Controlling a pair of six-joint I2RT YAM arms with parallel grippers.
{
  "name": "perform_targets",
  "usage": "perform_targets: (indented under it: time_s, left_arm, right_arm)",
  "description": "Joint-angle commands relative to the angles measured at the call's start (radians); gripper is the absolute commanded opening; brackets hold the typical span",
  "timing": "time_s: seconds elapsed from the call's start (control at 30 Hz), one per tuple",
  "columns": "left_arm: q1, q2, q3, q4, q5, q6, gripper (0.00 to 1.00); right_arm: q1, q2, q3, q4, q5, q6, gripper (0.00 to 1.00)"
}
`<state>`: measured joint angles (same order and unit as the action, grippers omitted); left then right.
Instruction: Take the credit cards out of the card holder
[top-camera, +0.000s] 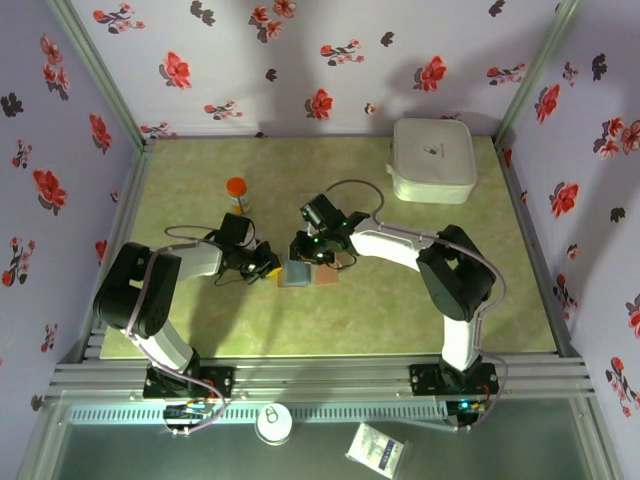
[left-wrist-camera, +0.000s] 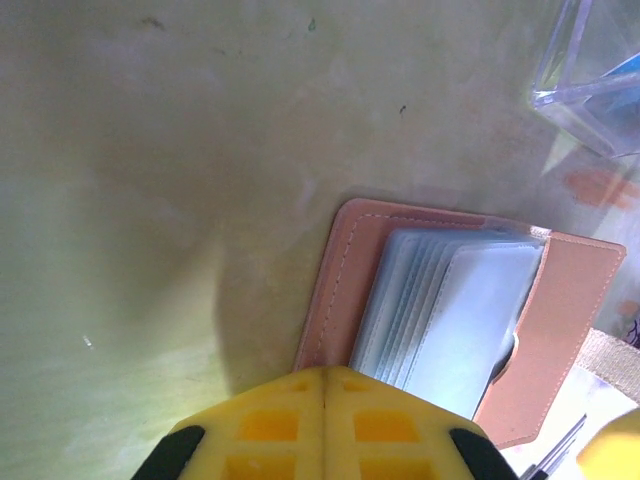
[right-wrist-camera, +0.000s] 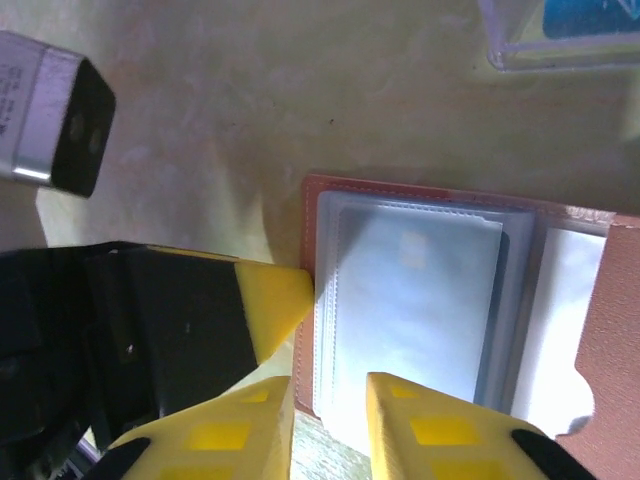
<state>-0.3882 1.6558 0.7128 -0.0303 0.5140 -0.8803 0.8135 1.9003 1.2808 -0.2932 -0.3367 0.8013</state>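
Note:
The card holder (left-wrist-camera: 340, 280) lies open on the green table, tan leather around a fan of clear sleeves (right-wrist-camera: 415, 310). Whether cards sit in those sleeves I cannot tell. My left gripper (left-wrist-camera: 325, 374) is shut, and its yellow tip (right-wrist-camera: 282, 298) presses on the holder's left leather edge. Just right of it, my right gripper (right-wrist-camera: 330, 405) stands slightly open over the holder's near left corner, gripping nothing. One blue credit card (right-wrist-camera: 590, 15) lies in a clear plastic tray (left-wrist-camera: 585, 70) beyond the holder. From above, both grippers (top-camera: 265, 262) (top-camera: 303, 252) meet at the holder (top-camera: 325, 277).
An orange-capped bottle (top-camera: 237, 193) stands behind the left arm. A white zipped case (top-camera: 433, 160) sits at the back right. Floral walls close in the table on three sides.

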Motion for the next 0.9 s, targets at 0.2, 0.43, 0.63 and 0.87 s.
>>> perform_targets:
  time_s: [0.2,0.43,0.63,0.87]
  left_arm:
    - [-0.005,0.009,-0.018,-0.026,-0.059,0.034,0.0]
    - [-0.005,0.012,-0.02,-0.028,-0.065,0.041,0.0]
    - [-0.005,0.013,-0.02,-0.029,-0.066,0.046,0.0]
    - [-0.005,0.018,-0.019,-0.025,-0.068,0.044,0.0]
  right_arm:
    - [0.002,0.069,-0.006,0.002,-0.026,0.033,0.24]
    - [0.002,0.067,0.003,-0.079,0.043,0.008,0.26]
    - [-0.001,0.054,-0.012,-0.088,0.069,0.009,0.26]
    - [-0.008,0.027,-0.038,-0.078,0.092,0.015,0.25]
